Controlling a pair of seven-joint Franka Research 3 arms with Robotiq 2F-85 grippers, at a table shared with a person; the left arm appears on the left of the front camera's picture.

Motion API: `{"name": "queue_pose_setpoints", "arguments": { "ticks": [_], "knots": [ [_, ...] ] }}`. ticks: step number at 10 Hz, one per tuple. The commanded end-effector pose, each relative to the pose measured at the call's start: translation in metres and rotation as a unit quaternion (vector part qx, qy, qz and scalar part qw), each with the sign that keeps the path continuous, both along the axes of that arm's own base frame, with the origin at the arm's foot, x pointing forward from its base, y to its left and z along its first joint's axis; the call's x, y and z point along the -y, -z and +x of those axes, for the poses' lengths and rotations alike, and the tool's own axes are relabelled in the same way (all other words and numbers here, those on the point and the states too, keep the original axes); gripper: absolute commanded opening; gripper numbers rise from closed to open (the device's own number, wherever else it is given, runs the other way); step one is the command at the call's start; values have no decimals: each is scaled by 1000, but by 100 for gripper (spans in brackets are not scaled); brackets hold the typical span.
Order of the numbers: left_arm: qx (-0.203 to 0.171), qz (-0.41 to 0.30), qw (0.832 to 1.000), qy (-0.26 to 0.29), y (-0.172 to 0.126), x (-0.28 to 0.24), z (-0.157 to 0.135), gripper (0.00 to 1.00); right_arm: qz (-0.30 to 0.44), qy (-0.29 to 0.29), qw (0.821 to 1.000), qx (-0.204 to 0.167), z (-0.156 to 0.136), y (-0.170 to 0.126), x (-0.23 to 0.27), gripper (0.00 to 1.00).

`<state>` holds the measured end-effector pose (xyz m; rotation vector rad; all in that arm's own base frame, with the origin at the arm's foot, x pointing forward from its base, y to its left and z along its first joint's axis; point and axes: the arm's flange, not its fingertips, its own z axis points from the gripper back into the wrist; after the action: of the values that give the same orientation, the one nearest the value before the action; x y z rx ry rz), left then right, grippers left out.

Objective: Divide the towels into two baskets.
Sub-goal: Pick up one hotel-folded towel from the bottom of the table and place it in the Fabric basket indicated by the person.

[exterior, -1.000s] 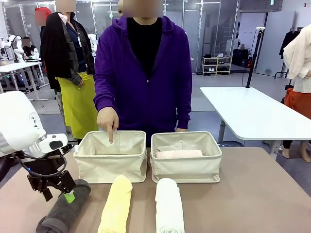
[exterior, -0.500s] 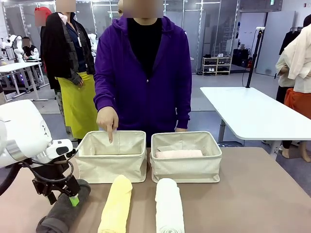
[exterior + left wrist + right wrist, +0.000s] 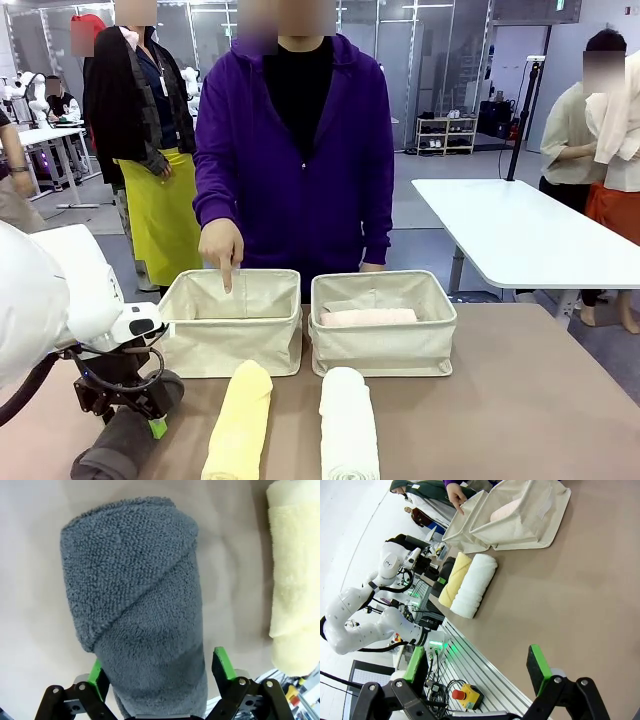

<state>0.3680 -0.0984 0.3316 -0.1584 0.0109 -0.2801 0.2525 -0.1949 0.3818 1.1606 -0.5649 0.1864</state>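
Lower in the front view than a second ago, the left end effector [image 3: 128, 408] has come down over the dark grey rolled terry towel [image 3: 122, 448], which lies at the lower left of the frame on the brown counter [image 3: 520, 400]. The towels, the baskets and the person's pointing hand have not shifted.

In the left wrist view the grey roll [image 3: 140, 610] runs up the middle of the picture, and the left end effector [image 3: 160, 672] straddles its near end. Its jaws are spread wide, with one green pad on each side of the cloth. Whether the pads press the cloth I cannot tell.

There are four towels. Three lie in a row along the bottom of the front view: the grey one, a pale yellow terry roll [image 3: 240, 420] just beside it, and a white terry roll [image 3: 348, 425] at bottom centre. The fourth, a pale pink terry roll [image 3: 367, 318], lies inside the cream canvas basket right of centre [image 3: 385, 352].

There are two baskets. The matching cream canvas basket left of centre [image 3: 230, 345] stands just beside the first one. A person in a purple hooded top holds a hand [image 3: 221, 245] over its far rim, forefinger pointing down into it.

In the right wrist view the right end effector [image 3: 477, 662] hangs above bare counter, jaws wide apart, holding nothing.
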Motion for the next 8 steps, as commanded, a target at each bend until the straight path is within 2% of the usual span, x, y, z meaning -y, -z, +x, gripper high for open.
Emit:
{"name": "queue_pose_setpoints", "arguments": {
  "ticks": [1, 3, 8],
  "knots": [
    [4, -10, 1000, 0, 24, -6, -36, 96, 3, -2, 1000, 2, -3, -4, 0, 100],
    [-10, -11, 1000, 9, 31, -4, -39, 76, 3, -2, 1000, 2, -3, -4, 0, 100],
    [-4, -13, 1000, 11, 23, -4, -38, 28, 3, -2, 1000, 2, -3, -4, 0, 100]
  ]
}}
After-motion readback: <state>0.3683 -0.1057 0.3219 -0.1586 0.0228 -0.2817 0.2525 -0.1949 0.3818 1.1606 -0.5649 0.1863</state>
